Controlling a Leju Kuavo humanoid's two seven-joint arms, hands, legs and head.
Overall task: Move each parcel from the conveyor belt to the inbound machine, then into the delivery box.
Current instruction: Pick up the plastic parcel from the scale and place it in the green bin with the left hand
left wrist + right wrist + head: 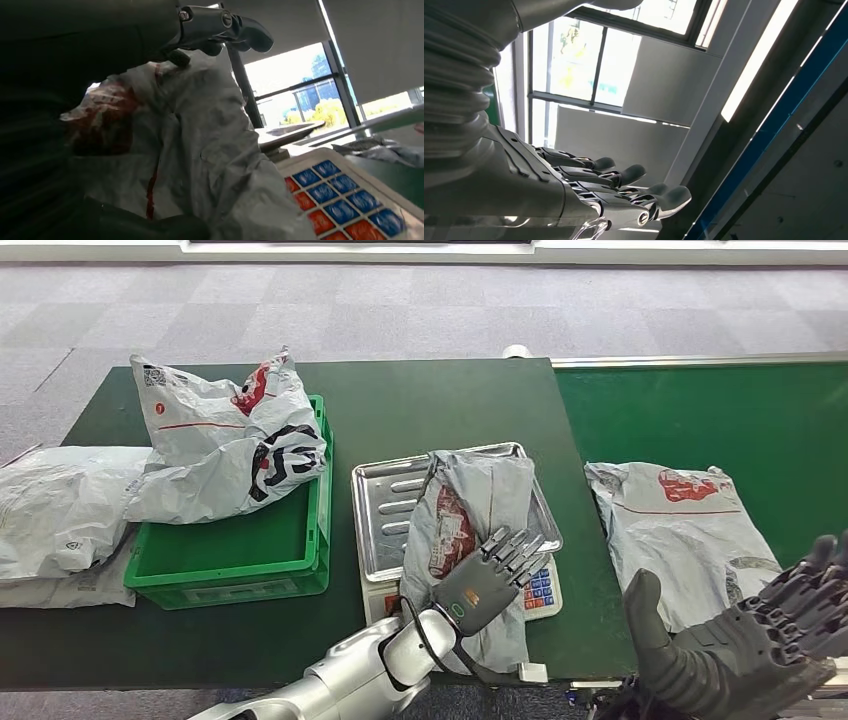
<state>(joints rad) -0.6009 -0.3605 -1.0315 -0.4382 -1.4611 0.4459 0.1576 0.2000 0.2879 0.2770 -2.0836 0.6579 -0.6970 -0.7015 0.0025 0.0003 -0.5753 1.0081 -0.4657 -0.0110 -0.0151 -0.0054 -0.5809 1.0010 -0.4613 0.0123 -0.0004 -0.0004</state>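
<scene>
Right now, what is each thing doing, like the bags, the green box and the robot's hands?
Grey plastic parcel on the scale: lying on the metal tray, under the open left hand.
Grey parcel on the green belt: lying flat, untouched.
White crumpled parcel: draped over the green plastic box.
Right hand: open, holding nothing.

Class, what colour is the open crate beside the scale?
Bright green crate, left of the scale; clearest in the head view.

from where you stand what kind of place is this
Probably a parcel-sorting or logistics demo area. A green conveyor belt carries a grey parcel, another parcel lies on a weighing scale under the left hand, and a green crate holds a parcel beside it.
</scene>
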